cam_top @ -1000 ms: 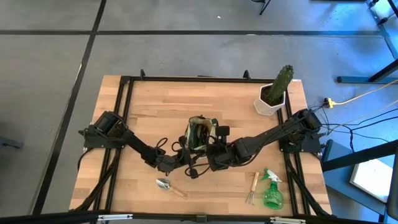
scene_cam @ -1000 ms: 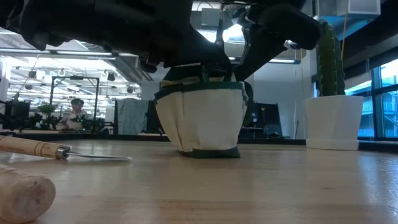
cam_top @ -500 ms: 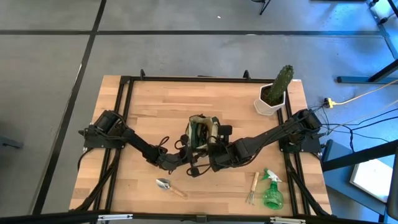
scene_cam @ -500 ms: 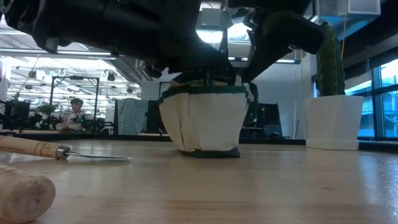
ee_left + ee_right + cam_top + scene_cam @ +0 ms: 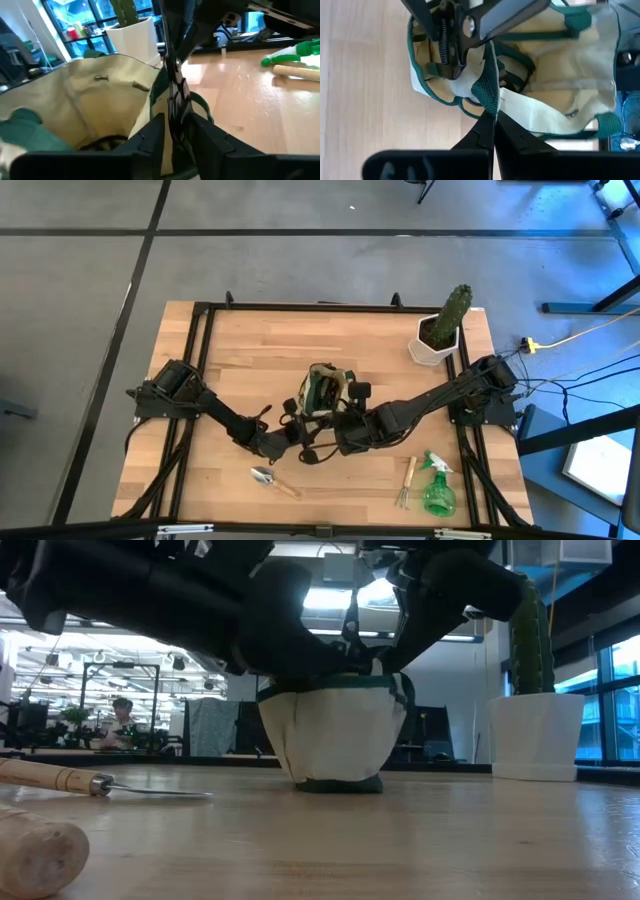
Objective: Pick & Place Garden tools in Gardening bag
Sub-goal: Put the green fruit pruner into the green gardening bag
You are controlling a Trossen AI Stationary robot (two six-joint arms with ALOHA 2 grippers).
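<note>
**Both tools at the gardening bag**

The right tool (image 5: 489,131) is pinched tight on a green strap of the gardening bag (image 5: 324,392) at its rim. The left tool (image 5: 172,137) grips black pruners (image 5: 175,95) upright at the bag's edge, about 7 o'clock from its centre.

On the desk (image 5: 250,350), a trowel (image 5: 272,479) lies at 7 o'clock from the bag, and a hand fork (image 5: 406,481) and spray bottle (image 5: 436,490) at 4 o'clock. A potted cactus (image 5: 444,325) stands at 2 o'clock.
</note>
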